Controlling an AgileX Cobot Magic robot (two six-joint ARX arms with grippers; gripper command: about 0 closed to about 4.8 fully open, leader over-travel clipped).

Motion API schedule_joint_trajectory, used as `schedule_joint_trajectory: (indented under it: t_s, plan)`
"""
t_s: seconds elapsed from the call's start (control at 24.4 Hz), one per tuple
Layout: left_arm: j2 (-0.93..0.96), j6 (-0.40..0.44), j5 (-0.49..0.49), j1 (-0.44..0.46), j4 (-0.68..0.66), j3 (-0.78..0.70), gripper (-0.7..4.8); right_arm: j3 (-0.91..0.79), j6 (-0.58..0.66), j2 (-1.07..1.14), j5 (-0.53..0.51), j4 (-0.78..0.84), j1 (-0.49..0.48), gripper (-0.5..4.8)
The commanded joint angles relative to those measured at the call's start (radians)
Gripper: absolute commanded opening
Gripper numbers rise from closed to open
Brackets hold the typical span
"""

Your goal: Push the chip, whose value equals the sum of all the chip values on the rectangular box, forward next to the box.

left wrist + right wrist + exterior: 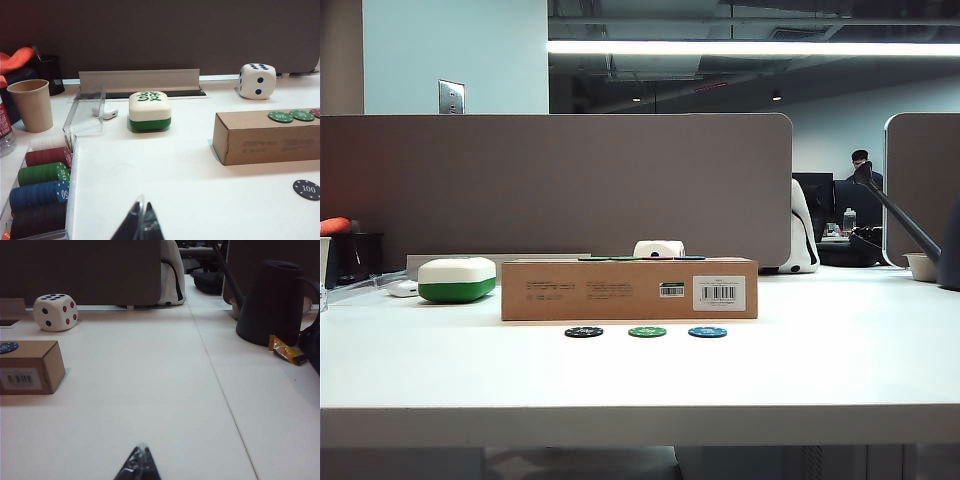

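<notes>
The long brown rectangular box (629,289) with a white barcode label lies across the table's middle; several chips lie flat on its top, two green ones (291,116) nearest the left wrist camera. In front of it a black chip (584,332), marked 100 (306,189), lies in a row with a green chip (647,331) and a blue chip (707,332). Neither arm appears in the exterior view. My left gripper (141,206) is shut with nothing in it, over bare table well short of the box. My right gripper (142,446) is shut too, off the box's barcode end (30,367).
A white-and-green rounded case (457,279) stands left of the box. A large die (256,80) sits behind the box. A clear rack of stacked chips (42,192) and a paper cup (32,104) are at the far left. A dark watering can (272,301) stands at the right.
</notes>
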Motion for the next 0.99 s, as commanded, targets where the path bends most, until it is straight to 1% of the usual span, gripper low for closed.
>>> schedule_joint_trajectory:
  t_s: [0.04,0.7,0.86,0.99]
  plan:
    - [0.000,0.003,0.003,-0.001,0.008,0.004,-0.05,-0.005,-0.002,0.000,0.000,0.022,0.000,-0.05]
    - [0.000,0.004,0.003,-0.002,0.008,0.004,-0.05,-0.005,-0.003,0.000,0.000,0.022,0.000,-0.05]
    - [0.000,0.004,0.003,-0.002,-0.055,0.004,-0.05,-0.005,-0.003,0.000,0.000,0.022,0.000,-0.05]
    - [0.000,0.004,0.003,-0.002,-0.061,0.027,-0.05,-0.005,-0.003,0.000,0.000,0.022,0.000,-0.05]
